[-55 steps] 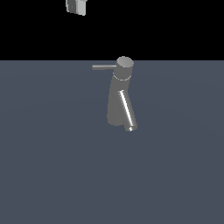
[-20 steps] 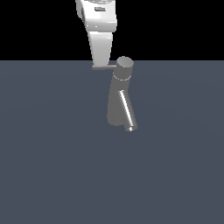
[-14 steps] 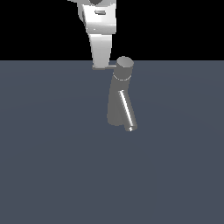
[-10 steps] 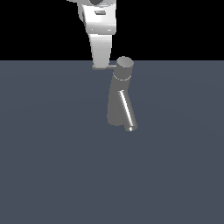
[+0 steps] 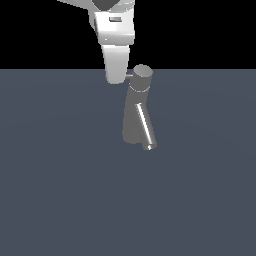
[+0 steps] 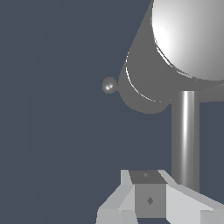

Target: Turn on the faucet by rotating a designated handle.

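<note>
The faucet (image 5: pixel 136 112) is a dark grey leaning column with a round cap (image 5: pixel 142 72) and a shiny slanted spout (image 5: pixel 145 127). Its handle (image 5: pixel 129 75) juts from the cap toward the exterior view's left, and only a short stub shows beside my gripper (image 5: pixel 116 80). The pale fingers hang down in front of the rest of the rod and look pressed together as one block. In the wrist view the handle (image 6: pixel 186 135) runs from the cap (image 6: pixel 188 35) past the side of my gripper (image 6: pixel 148 205), lying beside the fingers and not between them.
The faucet stands on a flat dark blue-grey floor (image 5: pixel 60 190) that fills the lower part of the exterior view. The background above it is black. The spout's rounded tip (image 6: pixel 109 85) shows in the wrist view.
My gripper came down from the top of the view to the handle. Over the last second it has moved a little further down. The faucet and its cap look unturned.
</note>
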You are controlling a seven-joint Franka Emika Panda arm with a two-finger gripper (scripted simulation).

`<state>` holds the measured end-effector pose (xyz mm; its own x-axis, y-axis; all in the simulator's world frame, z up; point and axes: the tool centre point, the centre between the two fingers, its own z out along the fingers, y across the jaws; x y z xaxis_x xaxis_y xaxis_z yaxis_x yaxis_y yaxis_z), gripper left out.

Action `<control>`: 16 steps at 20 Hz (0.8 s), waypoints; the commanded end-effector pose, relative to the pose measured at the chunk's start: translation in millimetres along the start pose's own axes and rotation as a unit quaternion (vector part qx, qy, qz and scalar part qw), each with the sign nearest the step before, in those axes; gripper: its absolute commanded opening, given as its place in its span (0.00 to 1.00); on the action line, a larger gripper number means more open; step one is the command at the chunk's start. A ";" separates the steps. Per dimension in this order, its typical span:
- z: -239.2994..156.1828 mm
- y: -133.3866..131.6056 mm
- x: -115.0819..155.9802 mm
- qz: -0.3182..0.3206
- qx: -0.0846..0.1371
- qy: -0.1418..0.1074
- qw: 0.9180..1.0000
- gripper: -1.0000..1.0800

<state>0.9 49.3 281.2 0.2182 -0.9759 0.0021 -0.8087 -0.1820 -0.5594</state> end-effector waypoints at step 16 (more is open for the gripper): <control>0.1 34.1 -2.3 0.001 0.000 0.001 1.000 0.00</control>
<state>-21.9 50.2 266.7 0.2245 -0.9745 0.0041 -0.8034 -0.1875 -0.5652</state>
